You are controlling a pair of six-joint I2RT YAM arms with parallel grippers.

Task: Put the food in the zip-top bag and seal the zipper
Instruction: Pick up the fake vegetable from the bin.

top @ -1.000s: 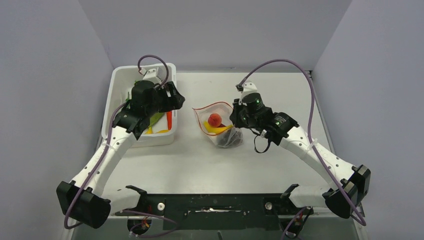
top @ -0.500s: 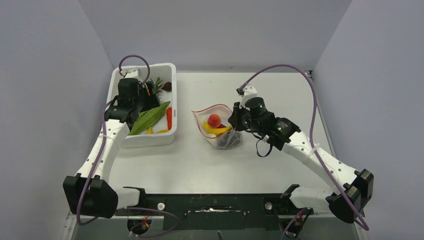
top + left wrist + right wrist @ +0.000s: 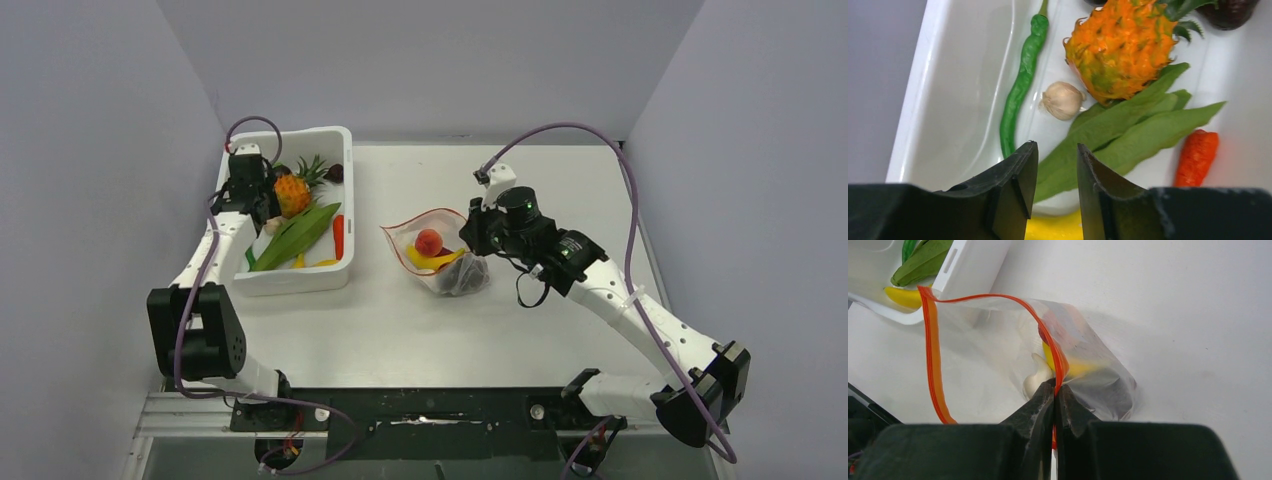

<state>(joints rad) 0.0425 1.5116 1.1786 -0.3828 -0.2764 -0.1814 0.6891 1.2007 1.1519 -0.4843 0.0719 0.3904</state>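
The clear zip-top bag (image 3: 445,262) lies at mid table with its mouth open. It holds a red-orange round fruit (image 3: 429,241), a yellow banana (image 3: 432,261) and dark grapes (image 3: 462,277). My right gripper (image 3: 1055,386) is shut on the red-orange zipper (image 3: 932,355) at the bag's right edge; it also shows in the top view (image 3: 470,240). My left gripper (image 3: 1055,150) is open and empty above the white tub (image 3: 300,280), over a green leaf (image 3: 1128,130). The tub holds a pineapple (image 3: 1120,47), a long green pod (image 3: 1020,85) and a red chili (image 3: 1196,157).
The tub also holds a garlic bulb (image 3: 1063,100), a dark fruit (image 3: 1228,10) and a yellow piece (image 3: 1053,227) under my left fingers. The tub's left wall (image 3: 913,100) is close beside the gripper. Grey walls stand on three sides of the table.
My left arm has swung from the tub's right side to its far left, uncovering the pineapple and leaf. My right gripper still holds the zipper, with the bag barely shifted.
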